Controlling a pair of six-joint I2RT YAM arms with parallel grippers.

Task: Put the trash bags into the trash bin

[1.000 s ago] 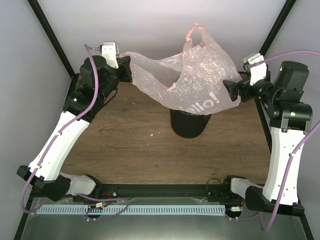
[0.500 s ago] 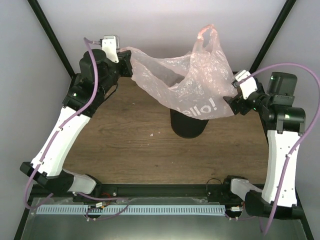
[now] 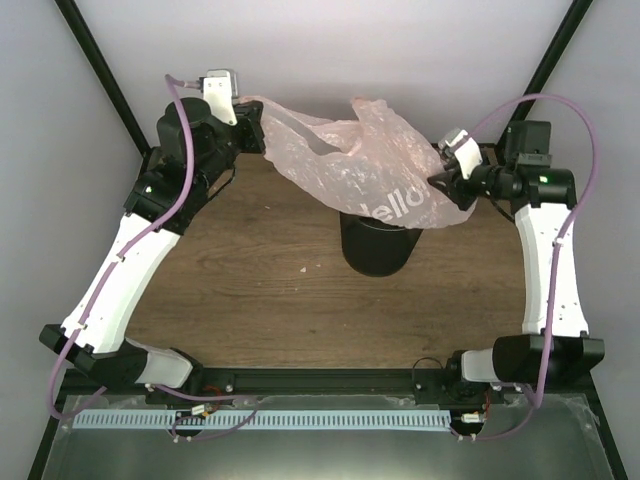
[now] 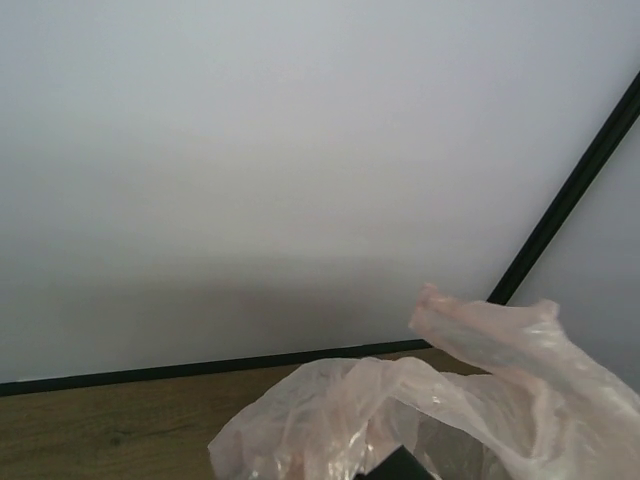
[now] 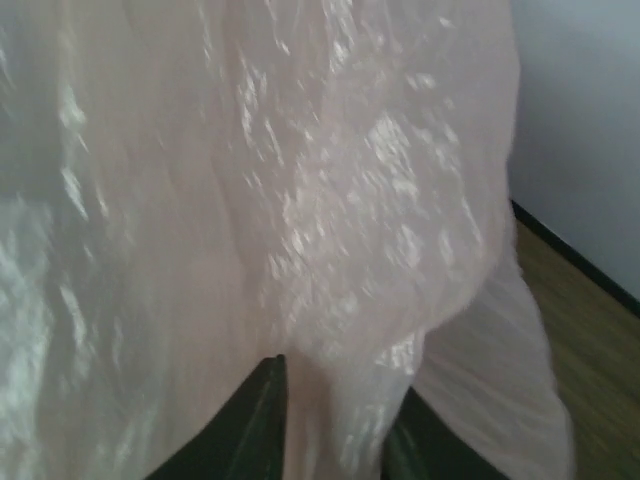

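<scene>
You had pink bag (image 5: 300, 200) filling nearly whole frame, crinkled, glossy. Fold sat between two closing dark fingers (image 5: 255, 425) at bottom edge. Worktop (image 5: 590, 390) strip showed lower right.

Dark brown wood-grain table (image 3: 260, 270), matte. Plain pale grey-white back wall (image 3: 320, 50) with no windows; side walls are the same. Thin black diagonal frame posts at the left (image 3: 100, 75) and right (image 3: 555, 60) corners. A black strip (image 4: 200, 367) runs where wall meets table. Black rail (image 3: 330, 380) along the near edge, then a white slotted strip (image 3: 300, 420) and a grey metal ledge (image 3: 330, 455). Soft, even light.
</scene>
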